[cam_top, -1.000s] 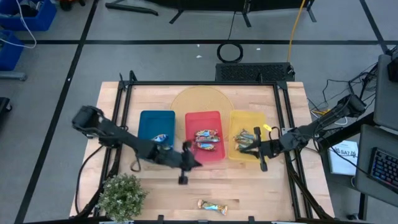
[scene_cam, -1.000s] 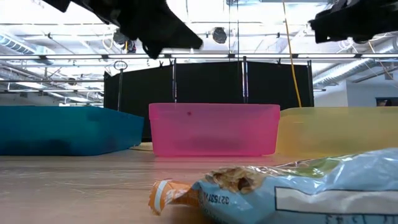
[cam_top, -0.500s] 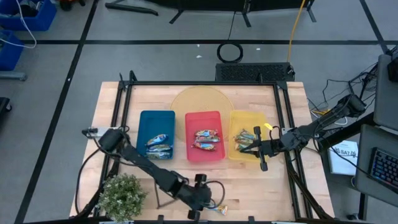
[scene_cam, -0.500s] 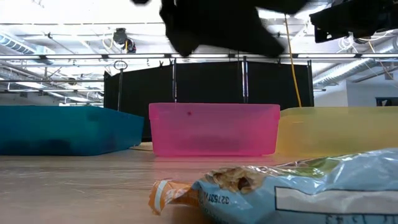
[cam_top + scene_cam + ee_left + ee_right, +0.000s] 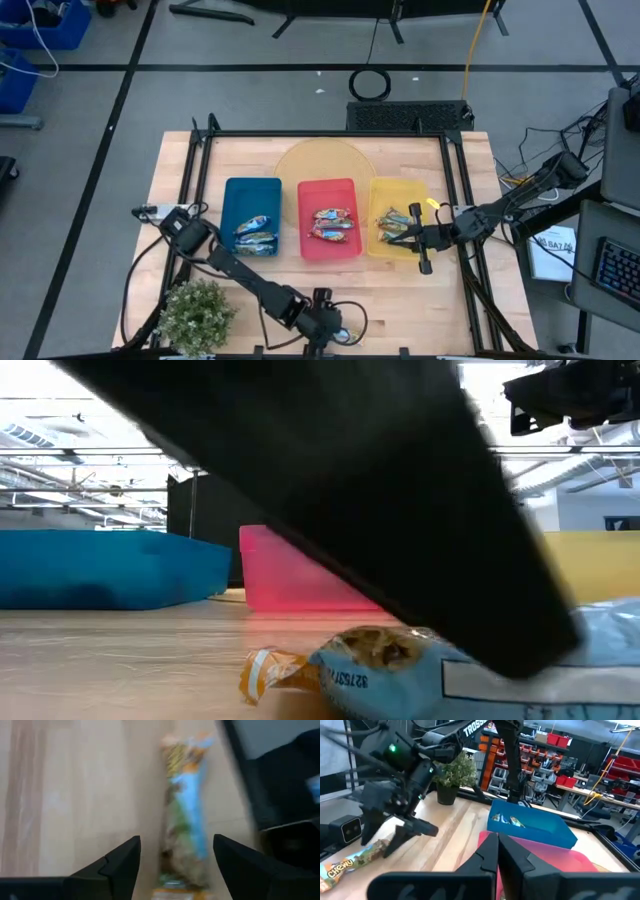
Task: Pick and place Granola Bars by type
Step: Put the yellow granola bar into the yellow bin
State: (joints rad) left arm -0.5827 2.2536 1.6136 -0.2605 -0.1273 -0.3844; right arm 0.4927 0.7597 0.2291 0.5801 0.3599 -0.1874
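Note:
One gold-tan and teal granola bar [image 5: 184, 815] lies flat on the wood near the table's near edge [image 5: 347, 336], and shows close up in the low view [image 5: 400, 660]. My left gripper [image 5: 176, 840] is open and low over it, with one finger on either side of the bar and neither touching it. In the high view my left gripper [image 5: 330, 328] is at the middle of the near edge. Other granola bars lie in the blue tray [image 5: 252, 192], the red tray [image 5: 328, 190] and the yellow tray [image 5: 398, 190]. My right gripper [image 5: 497, 851] is shut and empty, above the yellow tray's near right part [image 5: 402, 238].
A green potted plant [image 5: 197, 312] stands at the near left corner, close to the left arm. A round tan board [image 5: 322, 162] lies behind the trays. A black frame [image 5: 455, 200] runs along the table's sides. Bare wood lies between the trays and the near edge.
My left gripper has swung from the red tray's near edge toward the table's near edge and come down over the lone bar. Its arm now fills much of the low view. The bar has stayed where it was.

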